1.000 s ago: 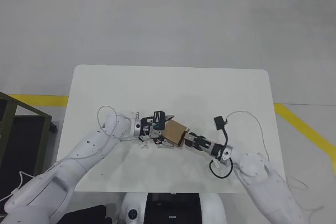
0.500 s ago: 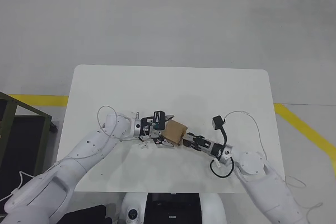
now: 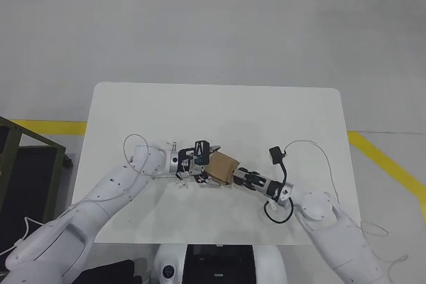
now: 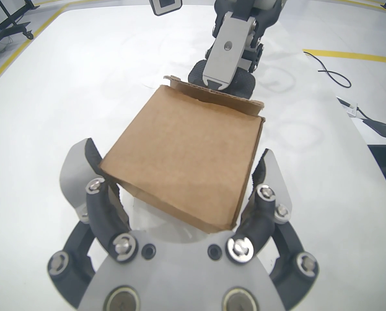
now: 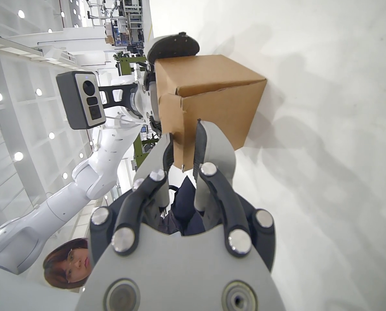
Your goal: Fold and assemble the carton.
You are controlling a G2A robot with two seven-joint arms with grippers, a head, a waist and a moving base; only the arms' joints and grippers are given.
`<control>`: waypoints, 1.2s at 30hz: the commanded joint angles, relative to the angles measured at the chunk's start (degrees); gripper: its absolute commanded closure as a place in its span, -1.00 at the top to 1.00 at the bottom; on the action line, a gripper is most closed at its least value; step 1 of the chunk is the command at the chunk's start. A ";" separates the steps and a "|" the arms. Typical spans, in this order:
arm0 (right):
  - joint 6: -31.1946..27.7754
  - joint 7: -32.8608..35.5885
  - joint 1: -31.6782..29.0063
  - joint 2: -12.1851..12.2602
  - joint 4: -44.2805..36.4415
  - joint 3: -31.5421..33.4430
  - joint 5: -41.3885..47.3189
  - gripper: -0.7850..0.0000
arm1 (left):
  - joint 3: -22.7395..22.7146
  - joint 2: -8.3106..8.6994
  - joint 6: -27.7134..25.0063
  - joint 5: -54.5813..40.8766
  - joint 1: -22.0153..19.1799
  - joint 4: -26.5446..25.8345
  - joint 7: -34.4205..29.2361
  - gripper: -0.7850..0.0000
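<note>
We clamp the cardboard carton [image 3: 223, 169] between our left gripper's [image 4: 176, 160] wide-spread fingers; our right gripper [image 5: 183, 143] is closing on its end flap [image 5: 170, 114].

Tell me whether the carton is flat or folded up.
Folded up: the carton stands as a box, three faces meeting at a corner. One end flap sticks out.

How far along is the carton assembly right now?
Done: the carton already stands as a squared box body. In hand: the left tool grips it across two opposite sides, while the right tool is closing on an end flap at the far end. Left: that flap sticks up with its edge showing, so that end looks unclosed. The other end's state cannot be seen.
</note>
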 commanded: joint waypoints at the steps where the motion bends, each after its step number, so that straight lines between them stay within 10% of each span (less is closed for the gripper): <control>1: 0.27 -0.31 -0.03 -0.01 -0.13 -0.05 -0.34 -0.69 | 0.00 0.00 0.00 0.00 0.00 0.00 0.00 1.00; 36: 2.57 -3.26 -1.10 0.16 -2.04 0.82 -4.41 -0.71 | 0.00 0.00 0.00 0.00 0.00 0.00 0.00 1.00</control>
